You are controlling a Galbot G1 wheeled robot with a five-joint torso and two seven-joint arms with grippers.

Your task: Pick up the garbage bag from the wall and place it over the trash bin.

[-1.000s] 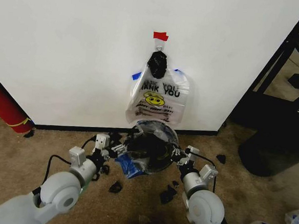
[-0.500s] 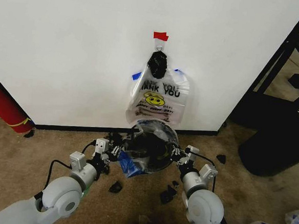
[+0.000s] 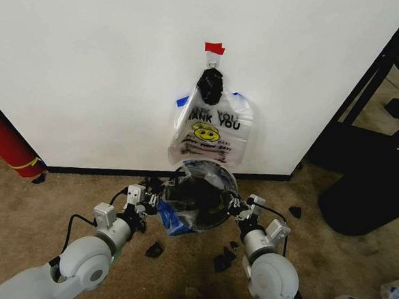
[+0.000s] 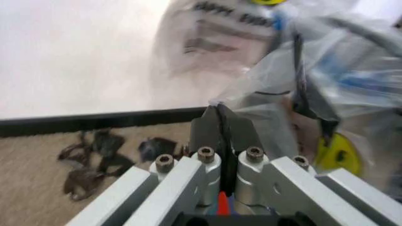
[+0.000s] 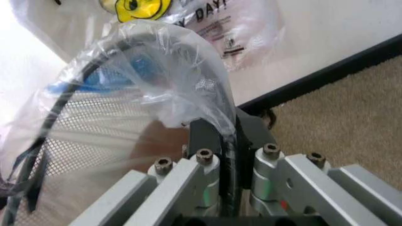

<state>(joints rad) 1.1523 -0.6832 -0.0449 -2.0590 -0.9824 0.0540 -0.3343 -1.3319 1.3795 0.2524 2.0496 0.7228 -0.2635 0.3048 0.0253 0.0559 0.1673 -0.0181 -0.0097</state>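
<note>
While your two arms reach up from the bottom of the head view, the trash bin [image 3: 201, 196] sits at the centre of the frame on the carpet [image 3: 38, 207], close against the black baseboard of the wall [image 3: 89, 66]. The garbage bag [image 3: 181, 213] is draped over the bin's rim, clear plastic with a blue strip hanging off the lower left edge.

Your left claw [image 3: 149, 202] is at the bin's left edge. In the left wrist view its fingers [image 4: 217, 129] are pressed together, with the bag's film right at their tips, clamped on the garbage bag. Your right claw [image 3: 235, 208] is at the bin's right edge; in the right wrist view it is closed over the rim, pinching the film against it.

Directly above the bin, a bunch of like bags [image 3: 208, 129] hangs from a black knot [image 3: 210, 86] under a piece of red tape [image 3: 214, 48], its lower edge just above the bin's far rim.

Room to move: bare carpet lies to the left, up to a red cylinder [image 3: 5, 143] at the left edge. Small dark scraps [image 3: 222, 260] lie on the floor between your arms. A big black object [image 3: 372, 182] fills the right side, well apart from the bin.
</note>
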